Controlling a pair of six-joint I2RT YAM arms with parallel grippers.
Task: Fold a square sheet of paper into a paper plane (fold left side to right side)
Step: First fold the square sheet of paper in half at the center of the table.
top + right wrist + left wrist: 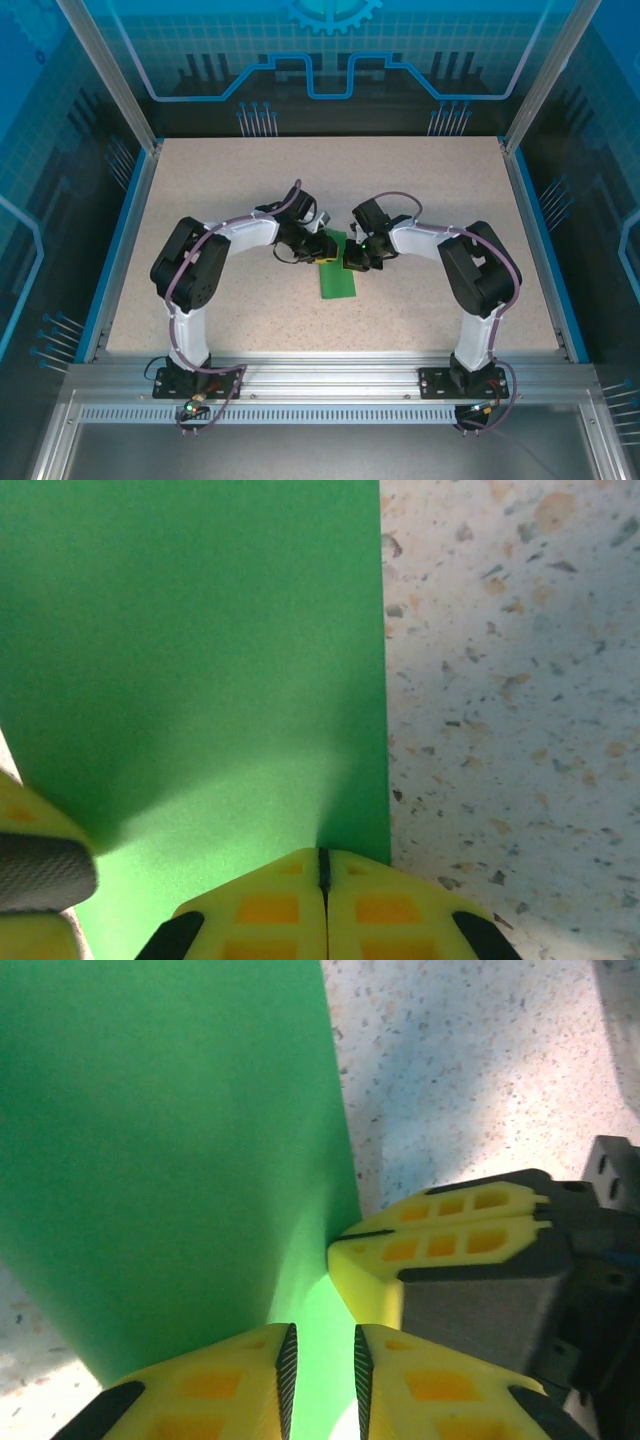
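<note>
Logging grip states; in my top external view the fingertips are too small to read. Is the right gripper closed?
Observer: Yes, its wrist view shows the right gripper shut, fingertips meeting over the green sheet of paper.
Operator: And the left?
Observer: The left gripper has a narrow gap between its fingers, with green paper showing in it.
Operator: Do the two grippers touch?
Observer: Contact I cannot tell; the right gripper's tips sit right beside the left's, at the sheet's edge.

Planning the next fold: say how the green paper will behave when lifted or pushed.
The green paper looks thin and flat, so probably floppy and very light. On the speckled table it would likely slide when pushed.
</note>
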